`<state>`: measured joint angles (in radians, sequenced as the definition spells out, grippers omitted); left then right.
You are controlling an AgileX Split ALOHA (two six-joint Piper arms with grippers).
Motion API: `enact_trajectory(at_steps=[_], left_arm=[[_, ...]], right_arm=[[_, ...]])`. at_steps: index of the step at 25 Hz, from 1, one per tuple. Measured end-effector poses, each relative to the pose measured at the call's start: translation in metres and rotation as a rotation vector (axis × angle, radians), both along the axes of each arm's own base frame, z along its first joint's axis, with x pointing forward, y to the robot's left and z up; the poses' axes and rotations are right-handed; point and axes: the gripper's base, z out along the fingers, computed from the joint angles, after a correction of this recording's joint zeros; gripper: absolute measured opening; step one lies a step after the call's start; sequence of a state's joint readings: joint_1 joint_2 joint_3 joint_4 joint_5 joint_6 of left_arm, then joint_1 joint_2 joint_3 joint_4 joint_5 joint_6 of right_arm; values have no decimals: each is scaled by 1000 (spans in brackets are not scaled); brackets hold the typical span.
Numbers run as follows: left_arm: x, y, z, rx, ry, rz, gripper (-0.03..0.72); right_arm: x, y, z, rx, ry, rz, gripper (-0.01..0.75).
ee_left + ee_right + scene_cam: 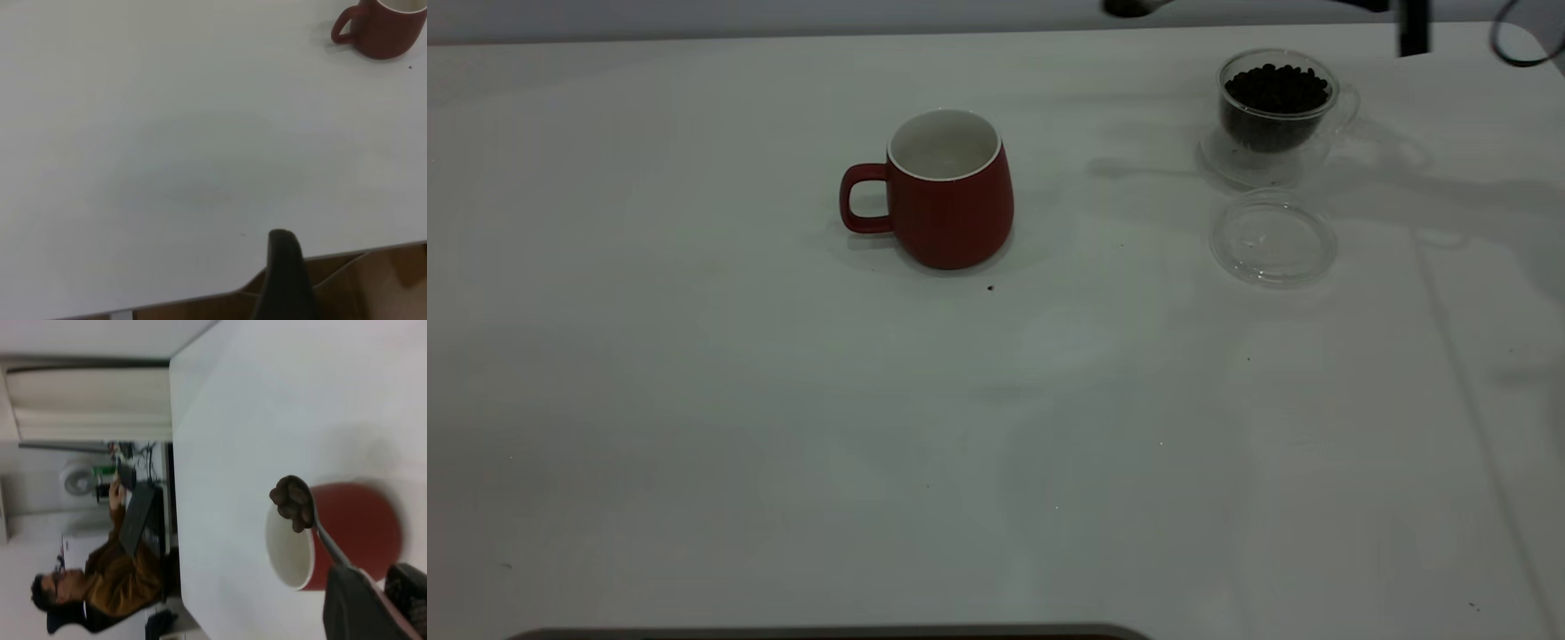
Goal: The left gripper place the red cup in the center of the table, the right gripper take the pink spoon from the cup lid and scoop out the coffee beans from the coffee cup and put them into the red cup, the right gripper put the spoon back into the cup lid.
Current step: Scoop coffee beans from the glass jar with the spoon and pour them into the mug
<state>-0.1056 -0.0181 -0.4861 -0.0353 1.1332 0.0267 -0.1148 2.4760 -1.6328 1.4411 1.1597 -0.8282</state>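
Note:
The red cup (951, 191) stands upright near the table's middle, handle toward the left side, its white inside showing no beans. It also shows in the left wrist view (387, 27) and the right wrist view (353, 533). My right gripper (380, 587) is shut on the handle of the spoon (325, 540). The spoon's bowl carries several coffee beans (292, 500) higher than the red cup's rim. The clear coffee cup (1276, 107) full of beans stands at the back right. The clear cup lid (1272, 238) lies in front of it with nothing in it. My left gripper (288, 280) hangs at the table's near edge, far from the cup.
One stray bean (990, 287) lies on the table just in front of the red cup. A person (113, 587) in a brown top sits at a desk beyond the table's end. Dark arm parts (1412, 27) show at the back right edge.

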Motion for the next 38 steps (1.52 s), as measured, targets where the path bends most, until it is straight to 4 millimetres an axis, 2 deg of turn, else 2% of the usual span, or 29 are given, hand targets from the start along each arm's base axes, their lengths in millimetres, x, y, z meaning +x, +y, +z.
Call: enact_trajectory(at_steps=[8,15,26,32,35,38], left_arm=[[0,0,0,0,0,0,587],[0,0,0,0,0,0,587],[0,0,0,-1,0,1,587],[0,0,0,-1,0,1,587],[0,0,0,-1,0,1,587],[0,0,0,-1,0,1,587]], right_arm=[[-6,56,1,11,2,109,92],[-13,88,1,14,-3,175,92],[-14,113,-7,-109,-102,203,92],[-14,115,-12,-220,-235,262,92],[-11,114,-9,-275,-353,292,92],[-9,113,6,-320,-478,325,92]])
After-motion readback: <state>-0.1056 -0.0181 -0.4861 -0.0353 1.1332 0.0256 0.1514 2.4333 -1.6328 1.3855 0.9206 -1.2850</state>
